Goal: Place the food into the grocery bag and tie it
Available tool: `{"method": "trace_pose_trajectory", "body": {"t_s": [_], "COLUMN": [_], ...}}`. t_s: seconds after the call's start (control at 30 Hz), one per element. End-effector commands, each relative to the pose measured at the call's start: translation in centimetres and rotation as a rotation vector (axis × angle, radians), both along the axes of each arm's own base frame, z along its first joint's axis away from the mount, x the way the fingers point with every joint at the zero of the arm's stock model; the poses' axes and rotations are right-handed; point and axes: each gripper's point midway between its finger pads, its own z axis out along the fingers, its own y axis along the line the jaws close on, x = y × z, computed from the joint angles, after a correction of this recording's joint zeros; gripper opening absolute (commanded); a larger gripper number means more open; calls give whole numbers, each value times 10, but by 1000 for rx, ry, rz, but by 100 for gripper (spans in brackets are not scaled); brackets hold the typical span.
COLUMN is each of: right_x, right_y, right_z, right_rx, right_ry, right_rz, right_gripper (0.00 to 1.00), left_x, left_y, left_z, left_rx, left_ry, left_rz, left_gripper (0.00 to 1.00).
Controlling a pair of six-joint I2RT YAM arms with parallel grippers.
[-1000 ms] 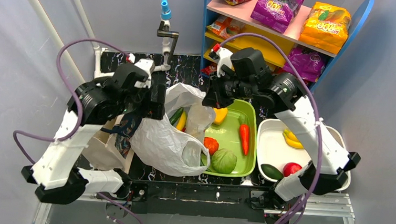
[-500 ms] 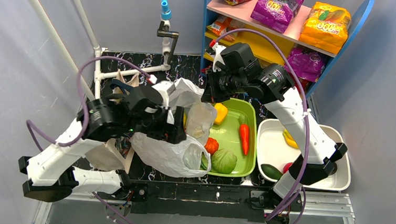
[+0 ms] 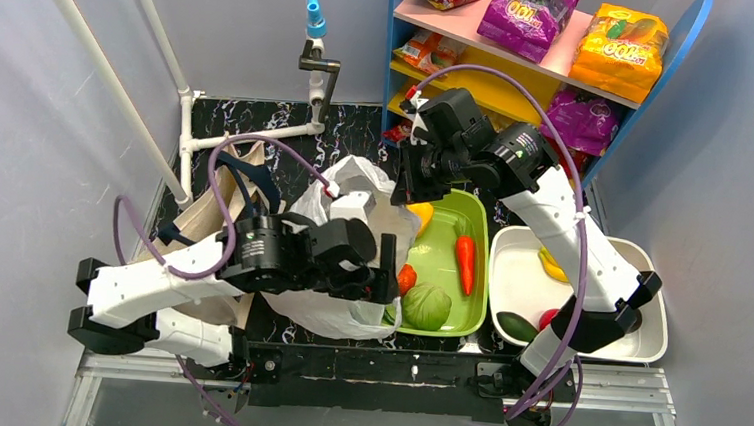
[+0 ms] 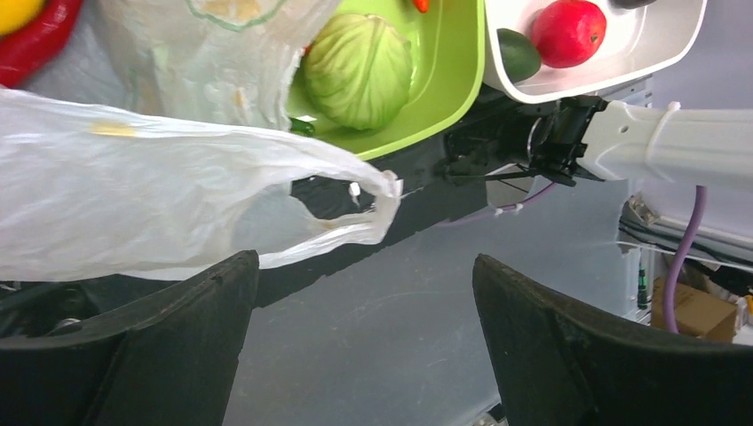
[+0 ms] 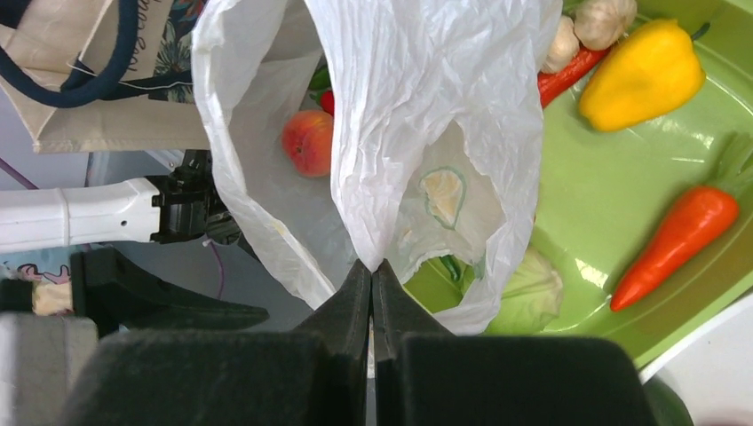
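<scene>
Where the grocery bag (image 3: 350,181) droops, a cabbage (image 3: 427,305) (green tray (image 3: 441,244)) sits beside.

The bag (image 3: 355,183) sat mid-table with a peach (image 5: 307,143) in it. The tray (image 3: 440,258) lay at its 3 o'clock, with the tub (image 3: 519,273) beyond. The tote (image 3: 187,225) was at 9 o'clock and the shelf (image 3: 457,20) at 1.

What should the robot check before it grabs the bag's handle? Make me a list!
1. Right gripper holds the grocery bag: ok, shut on the plastic.
2. Left gripper ready to grab: ok, jaws wide apart.
3. Handle loop between the left gripper's fingers: not ok, it lies ahead of them.
4. Peach in the bag: ok.
5. Purple snack packet in the bag: not ok, it sits on the shelf.
</scene>
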Motion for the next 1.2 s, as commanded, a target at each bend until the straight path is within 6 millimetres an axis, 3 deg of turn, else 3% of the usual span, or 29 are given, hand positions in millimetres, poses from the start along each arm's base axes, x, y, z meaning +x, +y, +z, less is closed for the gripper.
{"method": "trace_pose_trajectory", "body": {"t_s": [0.0,0.2,0.47,0.8,1.07,1.17], "right_x": [-3,-4,-4,-5,-4,-4], "right_y": [-20,-33,-37,-34,-36,-36], "right_z": [9,0,-5,-4,-4,-6], "right_rx": [0,-34,-25,-12,9,10], "right_ry": [15,39,65,83,95,103], "right_rz": [-69,-90,-65,-23,-23,-21], "right_gripper": [1,1,1,1,1,1], "left_x": [0,-6,-9,0,2,4], "left_y": [-29,-55,-51,-68,-50,-52], "left_z": [-8,-33,-58,-72,-86,-91], "left_rx": [-22,63,72,52,109,90], "left_ry": [-5,14,-3,-54,-67,-80], "left_rz": [134,244,445,461,518,498], "left_gripper": [89,87,80,64,53,46]}}
